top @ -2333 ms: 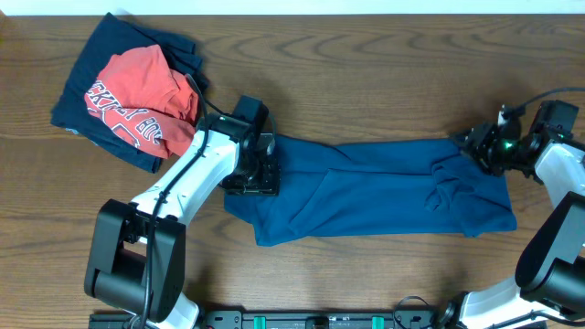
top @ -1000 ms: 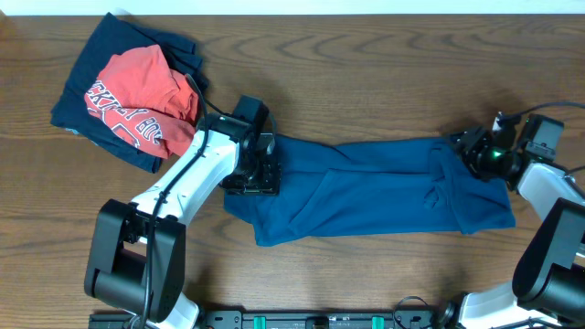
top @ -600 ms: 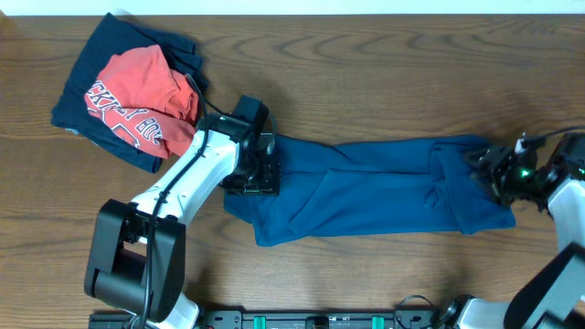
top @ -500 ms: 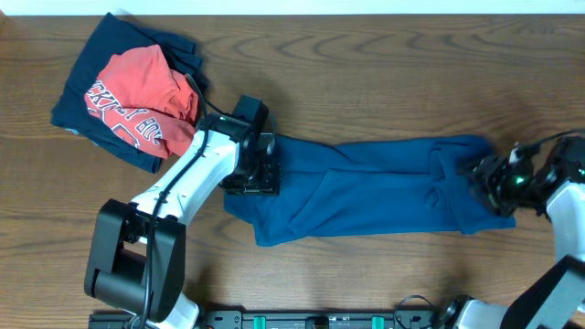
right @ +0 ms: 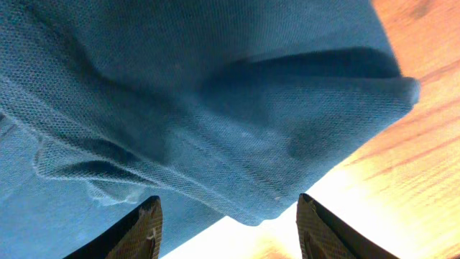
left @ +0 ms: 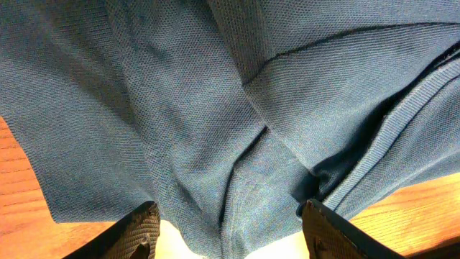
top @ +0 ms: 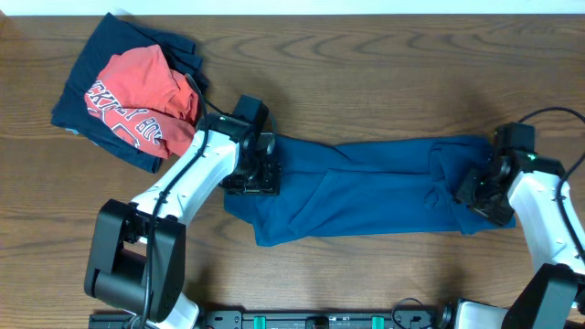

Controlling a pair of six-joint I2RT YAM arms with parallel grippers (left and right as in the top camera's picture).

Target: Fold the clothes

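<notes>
The blue T-shirt [top: 375, 187] lies folded into a long strip across the middle of the table. My left gripper [top: 252, 174] hangs over the shirt's left end. In the left wrist view, its jaws [left: 231, 206] stand open, and a creased hem of the blue T-shirt [left: 215, 129] lies between the fingers, unpinched. My right gripper [top: 479, 192] is over the shirt's right end. Those jaws [right: 227, 199] are open too, and a rounded edge of the blue T-shirt [right: 215, 108] reaches down between the fingers over bare wood.
A red tee with white lettering [top: 142, 100] lies crumpled on a navy garment [top: 91, 78] at the back left. The wooden table [top: 366, 73] stretches behind the shirt. A cable [top: 548, 114] loops above the right arm.
My right gripper turned and moved toward the front of the table, over the shirt's right end. The left arm stayed put.
</notes>
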